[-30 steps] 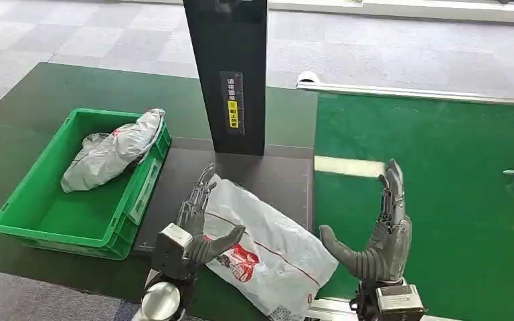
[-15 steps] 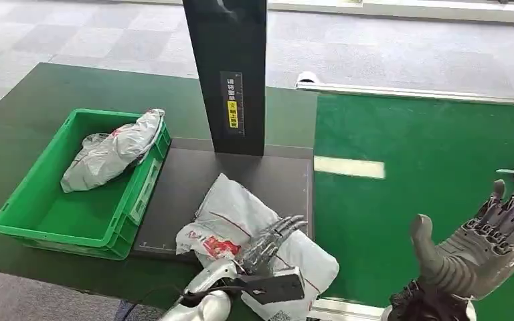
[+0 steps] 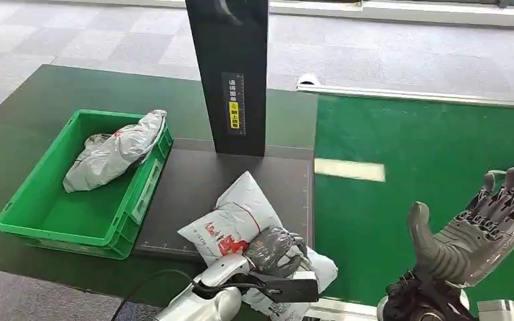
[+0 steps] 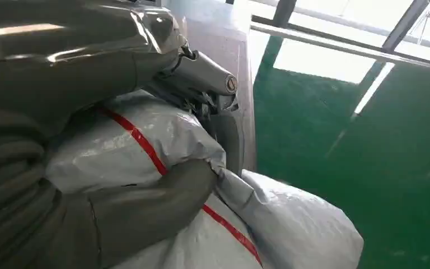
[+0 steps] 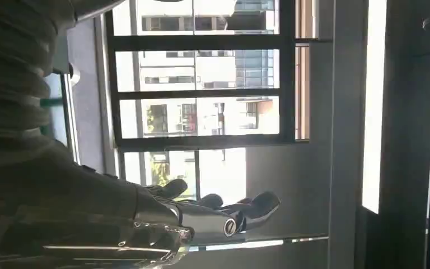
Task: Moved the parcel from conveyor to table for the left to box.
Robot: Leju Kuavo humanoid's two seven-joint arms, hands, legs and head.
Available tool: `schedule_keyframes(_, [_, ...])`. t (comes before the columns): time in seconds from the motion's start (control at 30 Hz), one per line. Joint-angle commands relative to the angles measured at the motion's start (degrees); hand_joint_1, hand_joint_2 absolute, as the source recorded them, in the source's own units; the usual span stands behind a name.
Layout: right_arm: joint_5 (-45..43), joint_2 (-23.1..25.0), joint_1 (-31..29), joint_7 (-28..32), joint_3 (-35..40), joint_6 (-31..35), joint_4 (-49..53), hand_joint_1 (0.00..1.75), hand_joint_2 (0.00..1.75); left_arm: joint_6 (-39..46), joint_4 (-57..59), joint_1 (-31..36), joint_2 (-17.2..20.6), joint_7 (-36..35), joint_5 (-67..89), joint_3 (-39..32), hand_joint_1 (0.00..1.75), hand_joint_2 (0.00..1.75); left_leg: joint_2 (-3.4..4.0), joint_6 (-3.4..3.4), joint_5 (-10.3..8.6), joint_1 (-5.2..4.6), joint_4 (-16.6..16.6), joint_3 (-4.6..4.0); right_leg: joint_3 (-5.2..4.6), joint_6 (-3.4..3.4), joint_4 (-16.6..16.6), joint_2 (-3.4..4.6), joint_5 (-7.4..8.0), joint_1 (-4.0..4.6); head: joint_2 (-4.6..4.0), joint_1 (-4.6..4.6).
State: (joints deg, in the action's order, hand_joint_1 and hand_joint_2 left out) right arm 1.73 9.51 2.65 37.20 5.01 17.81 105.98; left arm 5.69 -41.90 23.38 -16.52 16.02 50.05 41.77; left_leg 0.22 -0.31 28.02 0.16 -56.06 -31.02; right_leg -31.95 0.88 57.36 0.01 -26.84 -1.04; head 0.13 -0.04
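Crate (image 3: 40,221): green, on the dark bench (image 3: 27,120) at 9 o'clock in the head view. Holds one crumpled grey bag (image 3: 110,150), leaning against the crate's far right wall.

Mat (image 3: 187,194): dark, square, just right of the crate, touching its right side.

Post (image 3: 231,73): black, upright, at 12 o'clock, standing at the mat's far edge; carries a label strip with a yellow mark.

Parcel (image 3: 231,224): white plastic mailer with red print and a red line, lying on the mat's near right corner at 6 o'clock, its near end overhanging the mat edge. Bunched and creased in the middle.

Left robot hand (image 3: 273,249): on top of the parcel's near half, fingers curled down and gripping the plastic. The left wrist view shows the thumb (image 4: 151,207) pressed into the parcel (image 4: 145,140) from one side, fingers over the other.

Conveyor (image 3: 428,154): green belt, right half of the scene, with a pale rail along its far edge.

Right robot hand (image 3: 472,234): at 4 o'clock above the belt, raised, palm open, fingers spread, holding nothing.
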Motion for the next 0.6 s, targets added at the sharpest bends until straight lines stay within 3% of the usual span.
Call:
schedule_keyframes(0.03, [-0.7,-0.5,-1.3,-0.4,-0.3,0.3,-5.0,0.00,1.75,2.6,-3.7,-4.6,3.5,4.3,-4.9,-5.3,1.75,1.75,0.21,-0.04,-0.02,0.05,0.1,0.08,0.01,-0.07,-0.1,0.22,0.09,0.06,0.00,0.00])
schedule_keyframes(0.43, [-0.7,-0.5,-1.4,-0.4,-0.3,0.3,-5.1,0.00,1.75,2.5,-4.0,-4.6,3.6,4.3,-5.0,-5.3,1.75,1.75,0.10,-0.03,-0.06,0.06,0.1,-0.02,-0.13,-0.07,-0.1,0.12,0.09,0.08,0.00,0.00])
schedule_keyframes(0.6, [-1.2,-0.9,-1.7,-0.4,-0.2,0.8,-5.7,0.00,1.75,6.2,-21.5,-10.1,6.1,11.3,-13.8,-8.7,1.75,1.75,0.23,-0.05,-0.06,0.08,0.1,-0.06,-0.22,-0.10,-0.1,0.24,0.13,0.10,0.00,-0.02])
